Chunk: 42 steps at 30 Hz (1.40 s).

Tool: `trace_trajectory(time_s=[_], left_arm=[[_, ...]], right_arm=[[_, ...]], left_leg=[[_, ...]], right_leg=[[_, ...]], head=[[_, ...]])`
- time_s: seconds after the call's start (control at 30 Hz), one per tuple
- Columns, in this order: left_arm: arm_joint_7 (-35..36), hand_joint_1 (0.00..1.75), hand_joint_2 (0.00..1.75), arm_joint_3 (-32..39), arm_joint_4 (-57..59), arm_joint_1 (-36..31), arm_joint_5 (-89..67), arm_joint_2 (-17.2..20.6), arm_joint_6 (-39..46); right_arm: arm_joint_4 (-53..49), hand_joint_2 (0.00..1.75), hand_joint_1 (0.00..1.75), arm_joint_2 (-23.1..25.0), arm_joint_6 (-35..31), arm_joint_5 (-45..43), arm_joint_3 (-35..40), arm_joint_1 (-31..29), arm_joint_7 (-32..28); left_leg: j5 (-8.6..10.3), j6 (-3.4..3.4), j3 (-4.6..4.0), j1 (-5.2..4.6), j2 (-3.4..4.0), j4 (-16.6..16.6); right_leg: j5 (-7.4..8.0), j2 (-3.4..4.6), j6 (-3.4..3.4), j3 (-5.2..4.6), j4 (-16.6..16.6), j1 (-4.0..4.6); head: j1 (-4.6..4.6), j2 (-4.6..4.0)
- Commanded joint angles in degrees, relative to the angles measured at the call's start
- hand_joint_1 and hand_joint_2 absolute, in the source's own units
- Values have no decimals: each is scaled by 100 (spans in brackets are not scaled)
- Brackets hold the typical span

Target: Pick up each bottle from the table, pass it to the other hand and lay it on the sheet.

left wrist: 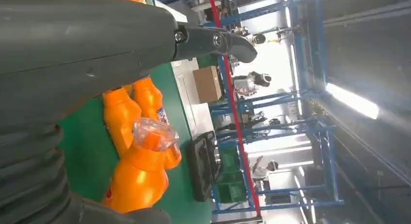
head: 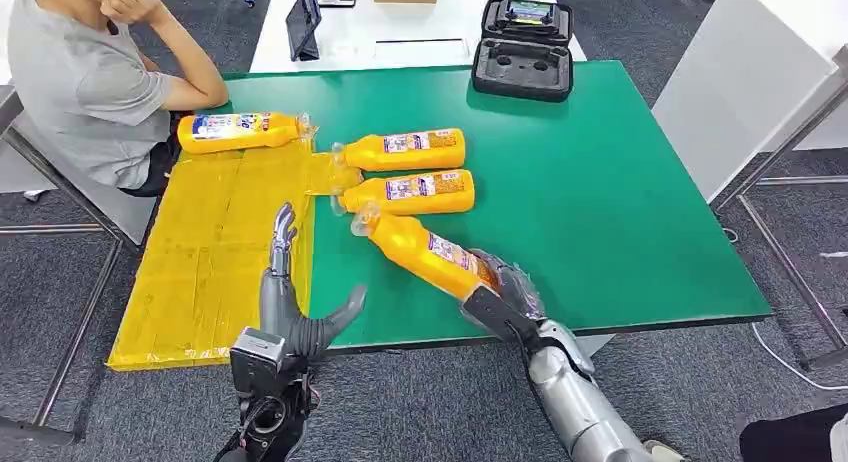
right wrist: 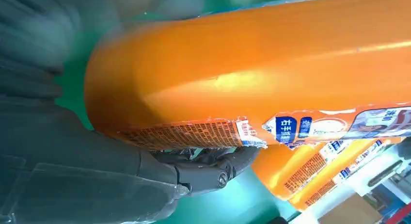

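One bottle [head: 240, 131] is on the sheet [head: 200, 282]. Your right hand [head: 505, 297] grips the nearest bottle [head: 425, 252] over the table [head: 620, 212]; left hand [head: 295, 302] spread, empty. Two more bottles [head: 405, 150] wait.

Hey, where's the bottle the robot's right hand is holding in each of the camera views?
Head view: the held bottle lies tilted at lower centre, its base in the right hand.
Left wrist view: it is the nearest bottle, clear cap toward the camera.
Right wrist view: its orange body spans the picture, fingers under it.
Shared landmark: the green table.
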Motion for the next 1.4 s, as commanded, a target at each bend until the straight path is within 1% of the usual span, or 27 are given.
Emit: trace_trajectory(time_s=[0.03, 0.1, 0.17, 0.2, 0.27, 0.3, 0.37, 0.4, 0.43, 0.47, 0.6, 0.67, 0.7, 0.83, 0.87, 0.93, 0.97, 1.0, 1.03, 1.1, 1.13, 1.2, 1.23, 1.33, 1.37, 1.4], left_arm=[[-74, 0, 175, -8, -455, 12, 312, 126, 507], [-74, 0, 175, -3, -487, 29, 644, 183, 455], [181, 0, 175, 40, -104, 2, 977, 145, -51], [334, 0, 175, 58, 57, -6, 1128, 101, -235], [468, 0, 175, 77, 464, -57, 1240, -29, -285], [525, 0, 175, 73, 642, -96, 1263, -82, -287], [664, 0, 175, 22, 917, -153, 1390, -116, -431], [767, 0, 175, -15, 1057, -186, 1489, -108, -554], [849, 0, 175, -64, 1226, -222, 1540, -90, -630], [823, 0, 175, -84, 1365, -256, 1580, -88, -650], [823, 0, 175, -84, 1365, -256, 1580, -88, -650], [1231, 0, 175, -155, 1569, -293, 1737, -59, -954], [1472, 0, 175, -191, 1836, -338, 1907, -69, -1218], [1407, 0, 175, -397, 2700, -597, 1929, -173, -1622], [1399, 0, 175, -420, 2711, -608, 1928, -180, -1667], [1384, 0, 175, -502, 2611, -605, 1931, -166, -1865], [1384, 0, 175, -502, 2611, -605, 1931, -166, -1865], [1384, 0, 175, -502, 2611, -605, 1931, -166, -1865], [1384, 0, 175, -502, 2611, -605, 1931, -166, -1865], [1384, 0, 175, -502, 2611, -605, 1931, -166, -1865], [1384, 0, 175, -502, 2611, -605, 1931, -166, -1865], [1384, 0, 175, -502, 2611, -605, 1931, -166, -1865], [1420, 0, 175, -505, 2564, -599, 1968, -141, -1963], [1458, 0, 175, -521, 2286, -556, 2222, -88, -2525], [1465, 0, 175, -521, 2231, -559, 2260, -76, -2593], [1477, 0, 175, -527, 2141, -580, 2315, -64, -2692]], right_arm=[[-39, 175, 175, -8, -177, -471, -288, 121, -139], [-151, 175, 175, 56, -226, -683, -366, 168, -346], [-506, 175, 175, 137, -417, -1024, -386, 316, -872], [-1006, 175, 175, 121, -486, -1286, -228, 504, -896], [-1748, 175, 175, 50, -723, -1662, 162, 760, -896], [-1932, 175, 175, 21, -809, -1766, 317, 816, -896], [-2052, 175, 175, 33, -916, -1859, 459, 830, -896], [-2076, 175, 175, 38, -895, -1910, 492, 832, -896], [-2088, 175, 175, 50, -902, -1938, 502, 838, -896], [-2091, 175, 175, 49, -916, -1947, 519, 845, -896], [-2091, 175, 175, 49, -916, -1947, 519, 845, -896], [-2108, 175, 175, 14, -933, -2002, 571, 858, -896], [-2097, 175, 175, 27, -939, -2026, 590, 861, -896], [-2176, 175, 175, 7, -977, -2199, 745, 826, -896], [-2184, 175, 175, 5, -978, -2210, 763, 818, -896], [-2168, 175, 175, 7, -963, -2208, 801, 798, -896], [-2168, 175, 175, 7, -963, -2208, 801, 798, -896], [-2168, 175, 175, 7, -963, -2208, 801, 798, -896], [-2168, 175, 175, 7, -963, -2208, 801, 798, -896], [-2168, 175, 175, 7, -963, -2208, 801, 798, -896], [-2168, 175, 175, 7, -963, -2208, 801, 798, -896], [-2168, 175, 175, 7, -963, -2208, 801, 798, -896], [-2166, 175, 175, -4, -948, -2211, 811, 801, -896], [-1914, 175, 175, -8, -840, -2110, 938, 784, -896], [-1880, 175, 175, -3, -871, -2086, 971, 785, -896], [-1786, 175, 175, 15, -886, -2074, 1011, 769, -896]], left_leg=[[-4, -3, 17, -1, -5, -8], [-3, -2, 9, 0, -3, -3], [-11, -4, 25, -1, 4, -5], [-5, -3, 18, -1, 2, -8], [-10, -5, 31, -3, 2, -13], [-9, -3, 17, -2, 1, -8], [-13, -3, 28, -5, 1, -11], [-14, -3, 35, -6, -5, -14], [-5, -2, 12, -4, -8, -9], [-3, -2, 7, -3, -7, -8], [-7, -3, 24, -4, -3, -13], [-3, -2, 8, -3, -4, -8], [-6, -3, 18, -3, -3, -11], [-5, -2, 21, -3, 0, -15], [-6, -2, 34, -6, -2, -20], [-4, -1, 4, -3, 3, -7], [-7, -1, 15, -4, 3, -8], [-4, -1, 4, -3, 0, -6], [-8, -2, 18, -4, 0, -9], [-4, -2, 2, -2, 4, -6], [-7, -3, 15, -3, 7, -9], [-2, -1, -4, -2, 1, -5], [-6, -3, 11, -1, 3, -7], [-4, -2, 0, 0, 4, -5], [-8, -2, 16, -1, 5, -8], [-4, -2, 2, 0, 2, -6]], right_leg=[[-6, -11, -1, 19, -6, 0], [-5, -8, -1, 10, -2, 1], [-11, -5, -2, 22, -3, 0], [-6, -4, -2, 17, -5, -1], [-11, -7, -2, 30, -9, -2], [-8, -2, -1, 16, -5, -1], [-12, -5, -1, 26, -7, -3], [-15, -12, -1, 34, -10, -3], [-7, -12, 0, 11, -5, -3], [-5, -8, 0, 7, -5, -2], [-8, -8, -1, 21, -10, -3], [-6, -14, -1, 6, -5, -2], [-9, -14, -1, 16, -8, -2], [-6, -9, -1, 19, -12, -2], [-8, -14, 0, 32, -17, -4], [-4, -5, 0, 1, -5, -3], [-8, -9, 0, 13, -7, -3], [-6, -10, 0, 2, -4, -2], [-10, -12, 0, 16, -6, -3], [-4, -4, -1, 0, -4, -1], [-7, -4, -1, 11, -6, -2], [-3, -5, -1, -5, -3, -1], [-6, -6, -1, 10, -6, 0], [-3, -4, -1, -2, -5, 1], [-7, -6, -2, 13, -7, 0], [-4, -6, -1, 2, -6, 1]], head=[[0, 0], [2, 0], [0, 0], [0, 0], [0, 0], [-2, 0], [-2, 0], [0, 0], [0, 0], [0, 0], [2, 0], [0, 0], [2, 0], [0, 0], [2, 0], [0, 0], [0, 0], [0, 0], [0, 0], [-2, 0], [0, 0], [0, 0], [0, 0], [0, 0], [0, 0], [0, 0]])
